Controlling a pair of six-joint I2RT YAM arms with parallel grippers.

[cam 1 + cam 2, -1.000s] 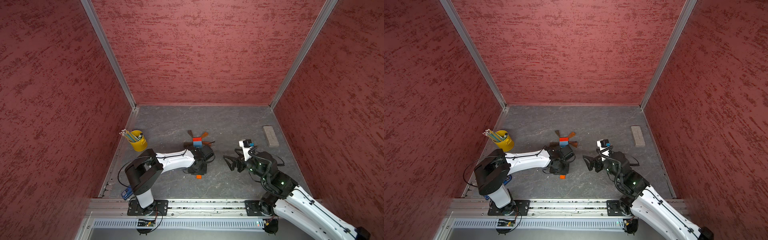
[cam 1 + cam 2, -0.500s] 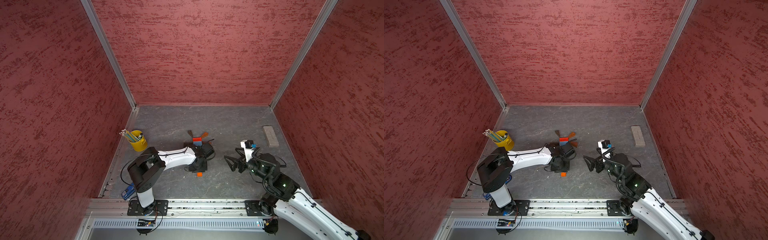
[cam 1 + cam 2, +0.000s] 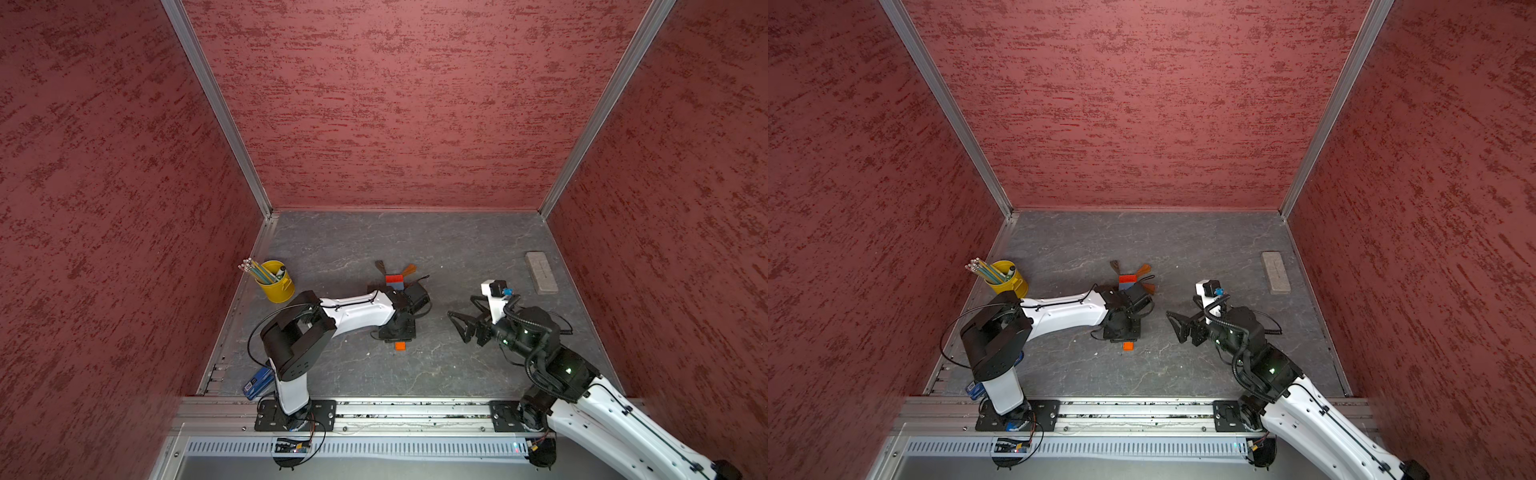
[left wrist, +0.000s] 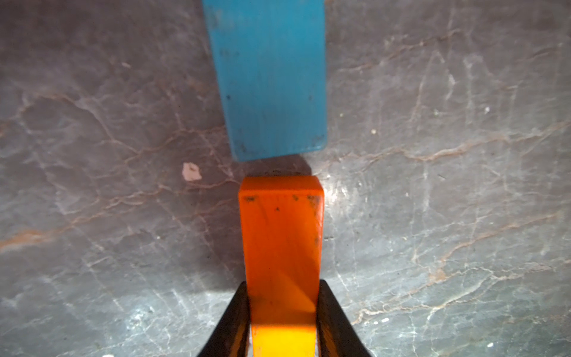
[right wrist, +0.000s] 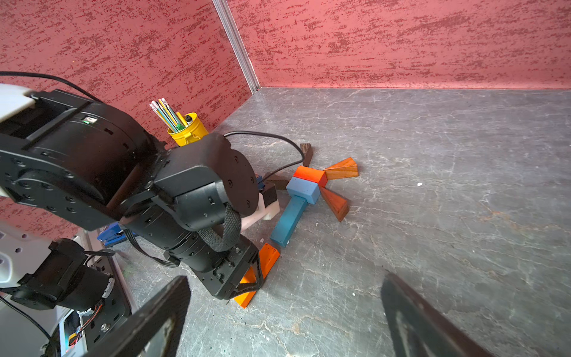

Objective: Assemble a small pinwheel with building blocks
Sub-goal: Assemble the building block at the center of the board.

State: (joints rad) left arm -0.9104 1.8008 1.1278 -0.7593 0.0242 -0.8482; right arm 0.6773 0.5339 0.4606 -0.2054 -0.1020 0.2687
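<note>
- Pinwheel (image 5: pixel 309 188): it lies flat on the table (image 5: pixel 432 154), mid-floor, and is nearly complete. The red-and-blue hub (image 5: pixel 306 182) has four wedges (image 5: pixel 341 170) splayed about it. The blue bar (image 4: pixel 268 77) runs from the hub toward the robot.
- Orange bar (image 4: pixel 281 235): this is the last stem piece. It is lined up end to end with the blue bar, with a narrow shadowed gap between them.
- Left gripper (image 4: pixel 282 296): the jaws are clamped on the orange bar's two long sides, at the end away from the blue bar. The bar's far end seems to rest on the table, but the wrist view leaves this uncertain.
- Right gripper (image 5: pixel 284 279): the jaws are spread wide and empty, and it sits well apart from the figure.
- Handling, judged: the blocks look like painted wood, so they are probably rigid, light and unlikely to break. Their smooth faces may slip under a light squeeze.
- Hold, judged: gripping across the narrow width near the rear end suits this piece, because it leaves the leading end free to meet the blue bar.
- Caution, judged: nothing joins the pieces. A firm push on the orange bar would likely shove the blue bar and hub out of line.
</note>
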